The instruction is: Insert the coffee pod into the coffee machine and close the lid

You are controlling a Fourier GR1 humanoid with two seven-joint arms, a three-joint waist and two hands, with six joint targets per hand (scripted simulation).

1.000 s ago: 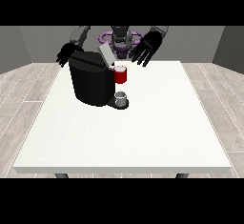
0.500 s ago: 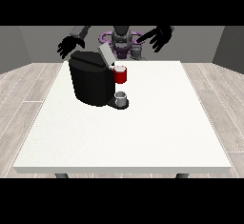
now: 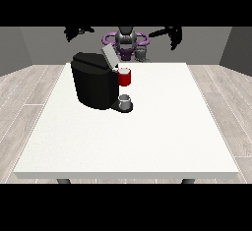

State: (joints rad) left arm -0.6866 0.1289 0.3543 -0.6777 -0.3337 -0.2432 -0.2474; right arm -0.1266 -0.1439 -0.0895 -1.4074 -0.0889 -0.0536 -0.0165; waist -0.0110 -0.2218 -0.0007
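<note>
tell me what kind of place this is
Probably a bare test room, not a kitchen: one large white table holding only a black coffee machine, wood-look floor, plain grey walls.

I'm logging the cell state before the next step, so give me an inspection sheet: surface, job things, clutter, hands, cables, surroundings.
Surface: large white table, coffee machine standing on its far left part.
Job things: black coffee machine, lid tilted up and open; a red thing at the machine; a grey thing on the machine's base below it, cannot tell if it is the pod.
Clutter: nothing seen.
Hands: hand at the view's left and hand at the view's right both raised above the table's far edge, touching nothing.
Cables: nothing seen.
Surroundings: pale wood floor, grey walls.
</note>
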